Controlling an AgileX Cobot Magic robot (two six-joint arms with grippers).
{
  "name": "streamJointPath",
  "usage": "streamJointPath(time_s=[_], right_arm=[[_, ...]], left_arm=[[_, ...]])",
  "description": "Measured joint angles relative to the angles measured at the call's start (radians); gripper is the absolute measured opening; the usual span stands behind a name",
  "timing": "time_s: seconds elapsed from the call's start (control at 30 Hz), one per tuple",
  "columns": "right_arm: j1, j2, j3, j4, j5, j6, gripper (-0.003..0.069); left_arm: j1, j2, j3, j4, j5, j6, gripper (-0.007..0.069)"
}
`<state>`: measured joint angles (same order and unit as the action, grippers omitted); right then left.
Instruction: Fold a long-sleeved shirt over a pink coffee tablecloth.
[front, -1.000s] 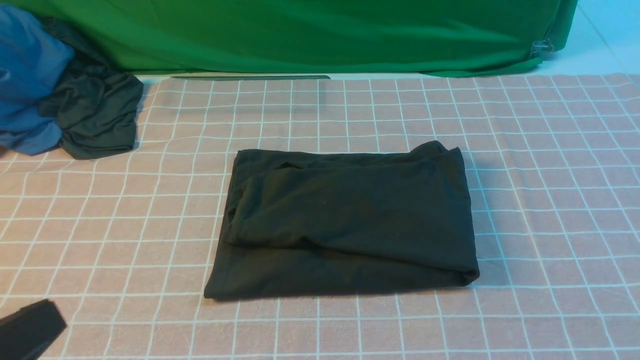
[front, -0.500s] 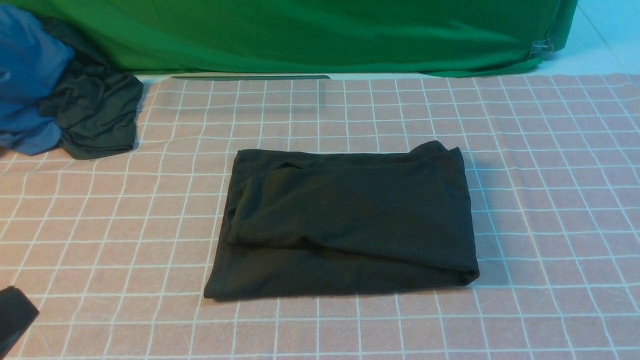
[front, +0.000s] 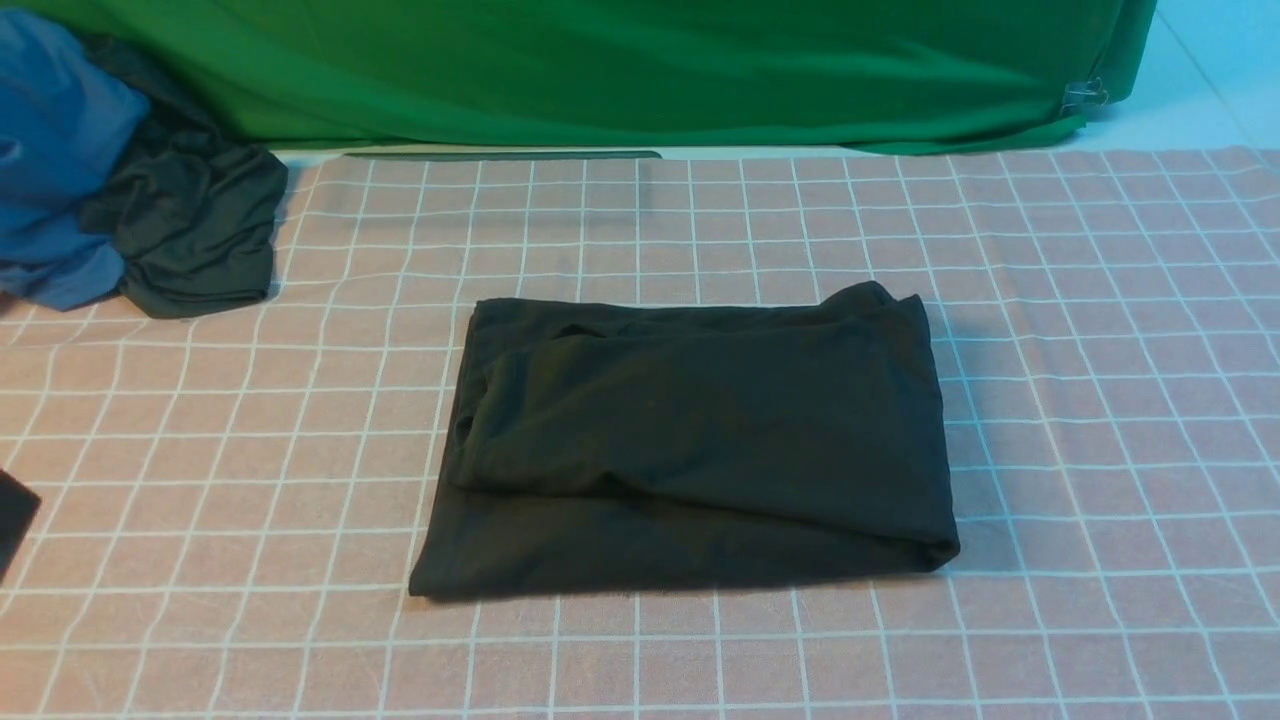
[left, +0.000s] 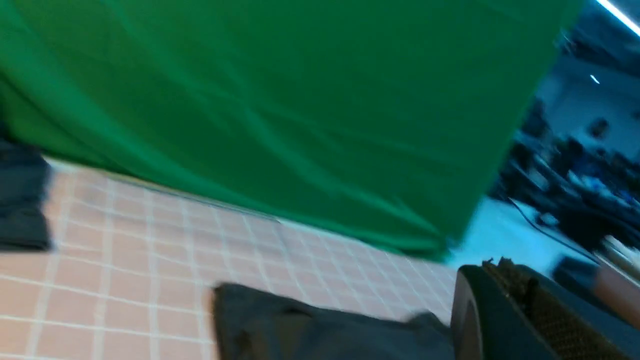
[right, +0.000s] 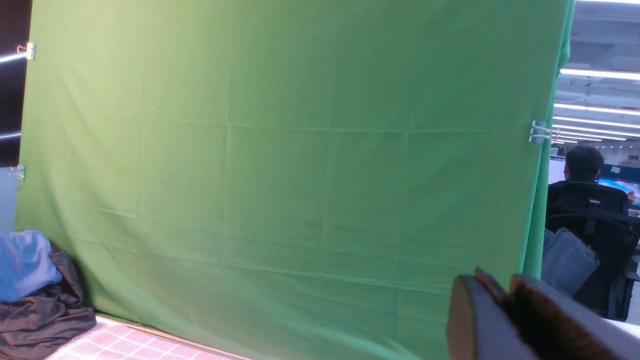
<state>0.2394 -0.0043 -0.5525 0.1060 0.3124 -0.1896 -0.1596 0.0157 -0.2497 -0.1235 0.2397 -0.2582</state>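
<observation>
The long-sleeved shirt (front: 690, 440) lies folded into a black rectangle in the middle of the pink coffee tablecloth (front: 1100, 350), which shows a white grid. No logo or label is visible. Only a dark corner of my left gripper (front: 12, 515) shows at the front view's left edge, well clear of the shirt. In the blurred left wrist view that gripper (left: 497, 265) is shut with nothing in it, and the shirt (left: 320, 330) lies beyond it. My right gripper (right: 500, 280) is lifted and faces the backdrop, its tips a narrow gap apart and empty. It is outside the front view.
A green cloth backdrop (front: 600, 70) hangs along the table's far edge, held by a clip (front: 1085, 95). At the back left a dark grey-green garment (front: 190, 230) is bunched with blue cloth (front: 50, 150). A seated person (right: 582, 170) is beyond the backdrop's right side.
My left gripper has slid left and away along the front view's left edge, so less of it shows. The shirt has not moved.
</observation>
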Motion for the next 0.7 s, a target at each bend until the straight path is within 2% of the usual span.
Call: streamJointPath(time_s=[0.1, 0.2, 0.37, 0.7], right_arm=[[0.000, 0.000, 0.000, 0.000, 0.000, 0.001, 0.0140], [0.000, 0.000, 0.000, 0.000, 0.000, 0.001, 0.0145], [0.000, 0.000, 0.000, 0.000, 0.000, 0.001, 0.0154], [0.000, 0.000, 0.000, 0.000, 0.000, 0.001, 0.0176]], left_arm=[[0.132, 0.001, 0.137, -0.004, -0.046, 0.009, 0.0014], [0.198, 0.001, 0.227, 0.030, -0.054, 0.010, 0.0014], [0.209, -0.012, 0.257, 0.081, -0.004, 0.011, 0.0014], [0.209, -0.016, 0.257, 0.072, -0.059, 0.012, 0.0014]])
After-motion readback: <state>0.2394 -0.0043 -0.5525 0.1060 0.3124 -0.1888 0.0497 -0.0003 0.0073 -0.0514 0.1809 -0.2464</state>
